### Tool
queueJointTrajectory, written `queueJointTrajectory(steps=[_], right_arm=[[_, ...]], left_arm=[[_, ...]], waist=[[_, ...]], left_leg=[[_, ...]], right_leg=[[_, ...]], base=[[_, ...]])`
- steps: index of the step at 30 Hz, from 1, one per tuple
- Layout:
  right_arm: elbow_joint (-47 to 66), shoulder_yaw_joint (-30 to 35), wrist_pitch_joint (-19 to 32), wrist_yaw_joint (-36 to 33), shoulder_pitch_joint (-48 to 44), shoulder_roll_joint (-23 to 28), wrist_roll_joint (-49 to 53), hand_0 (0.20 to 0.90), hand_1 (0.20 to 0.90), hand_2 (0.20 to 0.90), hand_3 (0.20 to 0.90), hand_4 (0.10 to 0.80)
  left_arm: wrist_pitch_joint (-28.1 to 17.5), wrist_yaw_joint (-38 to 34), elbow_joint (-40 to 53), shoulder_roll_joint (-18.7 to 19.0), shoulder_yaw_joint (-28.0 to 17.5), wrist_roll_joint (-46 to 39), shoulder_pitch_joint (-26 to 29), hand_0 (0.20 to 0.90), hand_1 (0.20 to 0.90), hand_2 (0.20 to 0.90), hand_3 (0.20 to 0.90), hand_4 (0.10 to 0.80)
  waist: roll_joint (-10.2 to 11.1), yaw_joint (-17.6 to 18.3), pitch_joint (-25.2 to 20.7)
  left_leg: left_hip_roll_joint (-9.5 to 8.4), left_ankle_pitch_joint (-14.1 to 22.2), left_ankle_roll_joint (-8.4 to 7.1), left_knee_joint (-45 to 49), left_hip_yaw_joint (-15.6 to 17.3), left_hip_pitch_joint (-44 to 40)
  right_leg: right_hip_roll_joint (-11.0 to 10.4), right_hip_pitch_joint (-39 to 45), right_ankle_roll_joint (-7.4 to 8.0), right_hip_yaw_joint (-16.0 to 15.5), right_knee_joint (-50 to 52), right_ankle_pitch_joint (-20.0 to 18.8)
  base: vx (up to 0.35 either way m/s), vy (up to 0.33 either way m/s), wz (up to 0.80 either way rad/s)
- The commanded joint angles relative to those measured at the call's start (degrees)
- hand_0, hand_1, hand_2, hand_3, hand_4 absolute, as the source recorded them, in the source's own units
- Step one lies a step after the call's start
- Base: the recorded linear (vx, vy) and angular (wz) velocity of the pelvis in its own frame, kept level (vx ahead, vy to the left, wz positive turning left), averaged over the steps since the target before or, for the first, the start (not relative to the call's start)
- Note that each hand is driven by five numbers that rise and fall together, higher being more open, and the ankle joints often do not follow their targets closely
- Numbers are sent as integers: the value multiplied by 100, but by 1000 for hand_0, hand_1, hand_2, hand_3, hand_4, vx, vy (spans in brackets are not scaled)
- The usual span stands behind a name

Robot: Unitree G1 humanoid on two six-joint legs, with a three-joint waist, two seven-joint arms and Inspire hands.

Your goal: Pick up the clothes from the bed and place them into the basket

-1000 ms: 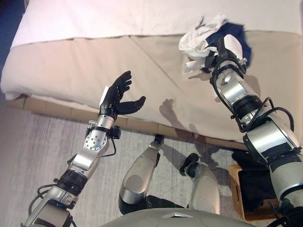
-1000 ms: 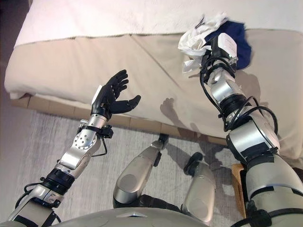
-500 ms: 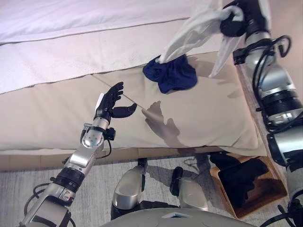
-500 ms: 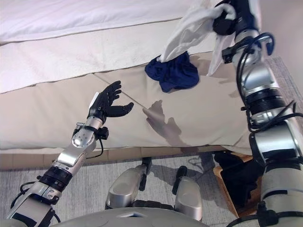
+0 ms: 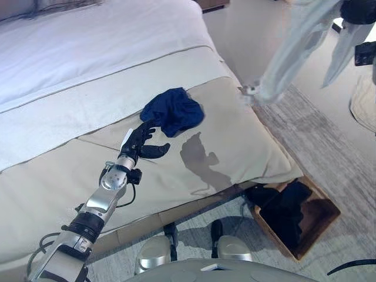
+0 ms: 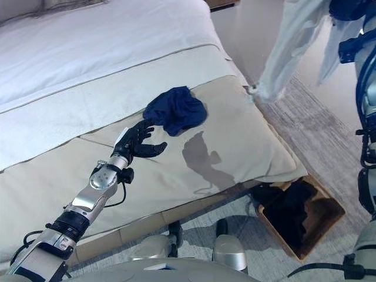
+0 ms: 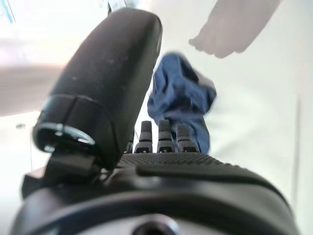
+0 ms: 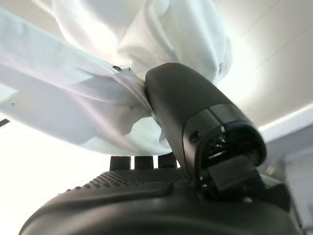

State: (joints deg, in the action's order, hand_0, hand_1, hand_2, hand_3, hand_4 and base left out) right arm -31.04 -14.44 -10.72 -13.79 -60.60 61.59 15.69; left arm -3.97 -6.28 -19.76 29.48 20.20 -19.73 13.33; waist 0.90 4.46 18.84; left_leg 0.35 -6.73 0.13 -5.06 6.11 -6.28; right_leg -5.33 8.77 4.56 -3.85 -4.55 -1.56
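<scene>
Starting on the left, our left hand (image 5: 143, 143) is stretched out low over the wide bed with white sheet and beige cover (image 5: 88, 88), arm reaching forward from the lower left corner. Its fingers are loose and spread with the thumb sticking out sideways, so it's released and holding nothing. Just past those fingertips sits the crumpled dark blue cloth garment (image 5: 173, 110), lying on the beige part of the bed, near the hand but not touching it as far as we can see. The left wrist view shows the same blue garment right beyond the fingers.

Moving right, down on the floor by the bed's corner is the brown woven rectangular basket (image 5: 320, 218), and there's dark clothing (image 5: 285, 208) already piled in it.

Up at the top right, our right hand (image 8: 195, 127) is raised high, well above the floor beside the bed. It's grasping the long white fabric garment (image 5: 294, 50), thumb clamped on the bunched cloth in the wrist view. The white garment dangles down in the air, off the bed, hanging up and away from the basket rather than in it.
</scene>
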Motion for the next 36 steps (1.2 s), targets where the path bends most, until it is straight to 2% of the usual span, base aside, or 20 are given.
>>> queueJointTrajectory(steps=[1,3,11,16,24,36], right_arm=[[492,90,323,-129,59,595,-39,300,300,300,200,100],[595,532,307,64,673,718,-75,300,300,300,200,100],[1128,1924,451,218,2444,570,60,300,300,300,200,100],[1316,2419,462,264,3142,373,-11,300,300,300,200,100],[1317,2713,504,427,3709,56,-89,300,300,300,200,100],[707,2336,586,593,3734,-340,-241,300,300,300,200,100]], left_arm=[[-679,53,-165,-103,128,227,-56,900,900,900,900,800],[-704,124,-213,-147,108,275,-45,900,900,900,900,800],[-616,224,-239,-201,63,346,-42,900,900,900,900,800],[-572,252,-232,-250,64,358,6,900,900,900,900,800],[-505,301,-126,-287,50,393,-22,900,900,900,900,800],[-527,215,-37,-348,133,383,131,900,900,900,900,800]], waist=[[146,161,-1187],[110,419,-1194],[6,898,-1172],[-100,1109,-1144],[-296,1266,-1070],[-537,1318,-769]], left_leg=[[406,926,-257,305,307,-298],[445,973,-255,335,449,-327],[558,1071,-280,362,856,-444],[575,1125,-293,363,1048,-474],[562,1195,-281,400,1219,-456],[510,1257,-270,464,1307,-319]], right_leg=[[87,-525,21,307,497,-2],[144,-603,20,495,509,-4],[261,-764,32,889,458,-97],[294,-876,68,1060,429,-150],[301,-1046,106,1222,394,-235],[243,-1317,143,1293,404,-301]], base=[[-6,13,-35],[7,3,-36],[13,-26,-37],[-6,-26,-29],[6,-22,-21],[-35,-20,-7]])
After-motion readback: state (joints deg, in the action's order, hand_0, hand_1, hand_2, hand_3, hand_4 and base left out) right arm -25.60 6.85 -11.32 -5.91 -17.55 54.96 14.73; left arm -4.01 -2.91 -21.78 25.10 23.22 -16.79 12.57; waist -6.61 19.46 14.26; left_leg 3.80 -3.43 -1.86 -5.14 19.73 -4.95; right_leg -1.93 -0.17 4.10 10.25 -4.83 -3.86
